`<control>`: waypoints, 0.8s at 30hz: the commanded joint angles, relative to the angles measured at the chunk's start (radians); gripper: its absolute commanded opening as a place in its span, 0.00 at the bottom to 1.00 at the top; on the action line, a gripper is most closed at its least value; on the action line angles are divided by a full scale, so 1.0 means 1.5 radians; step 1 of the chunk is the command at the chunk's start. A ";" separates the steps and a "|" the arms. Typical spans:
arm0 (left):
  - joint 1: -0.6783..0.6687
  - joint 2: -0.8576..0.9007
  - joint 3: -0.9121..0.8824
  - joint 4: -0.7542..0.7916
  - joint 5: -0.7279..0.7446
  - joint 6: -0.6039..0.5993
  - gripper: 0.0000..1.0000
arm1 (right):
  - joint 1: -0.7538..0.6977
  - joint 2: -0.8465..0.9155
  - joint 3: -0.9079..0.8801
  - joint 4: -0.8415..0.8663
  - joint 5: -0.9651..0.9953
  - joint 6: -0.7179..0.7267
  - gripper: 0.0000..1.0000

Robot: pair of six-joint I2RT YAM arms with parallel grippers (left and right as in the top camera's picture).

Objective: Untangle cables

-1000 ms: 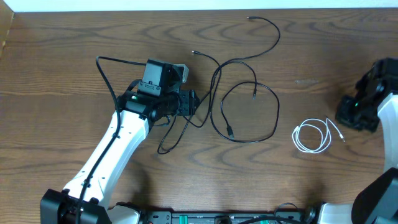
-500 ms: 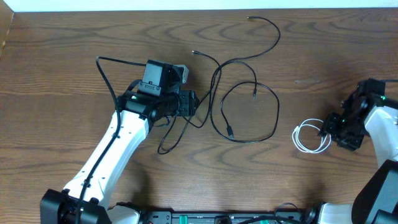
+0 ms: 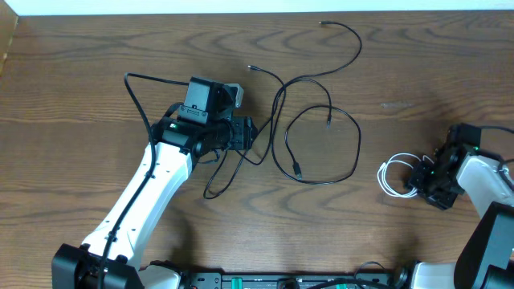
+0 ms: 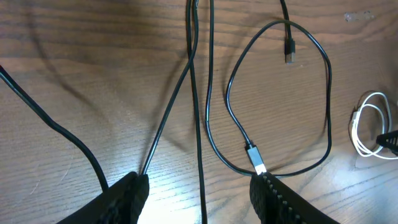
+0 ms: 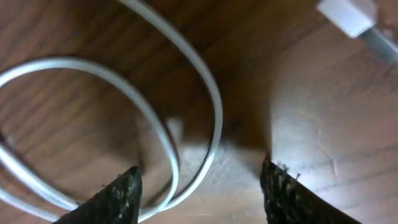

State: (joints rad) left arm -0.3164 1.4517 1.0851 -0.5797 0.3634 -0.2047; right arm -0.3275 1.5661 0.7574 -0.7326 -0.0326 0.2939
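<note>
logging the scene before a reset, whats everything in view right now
table: one, brown wood grain, fills the view
black cables: at least two, exact count unclear, black, crossed and looped at mid table
white cable: one, white, coiled at the right, apart from the black ones
left arm: one, white and black, from the lower left
left gripper: one, black, open over the black cables
right arm: one, white and black, right edge
right gripper: one, black, open astride white cable strands

Wood table [image 3: 80,48]: black cables [image 4: 328,106], white cable [image 5: 215,115].
</note>
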 commanded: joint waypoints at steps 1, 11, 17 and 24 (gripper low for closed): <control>-0.003 0.005 0.010 -0.002 -0.004 0.009 0.58 | 0.002 -0.006 -0.029 0.034 0.015 0.053 0.56; -0.003 0.005 0.010 -0.002 -0.004 0.009 0.58 | 0.001 -0.006 -0.079 0.171 0.022 0.070 0.15; -0.003 0.005 0.010 -0.002 -0.004 0.009 0.58 | 0.001 -0.006 -0.079 0.174 0.023 0.070 0.03; -0.003 0.005 0.010 -0.002 -0.004 0.009 0.58 | 0.001 -0.006 -0.079 0.180 0.087 0.071 0.02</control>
State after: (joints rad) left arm -0.3164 1.4517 1.0851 -0.5797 0.3634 -0.2047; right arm -0.3271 1.5265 0.6777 -0.4580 0.0315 0.3912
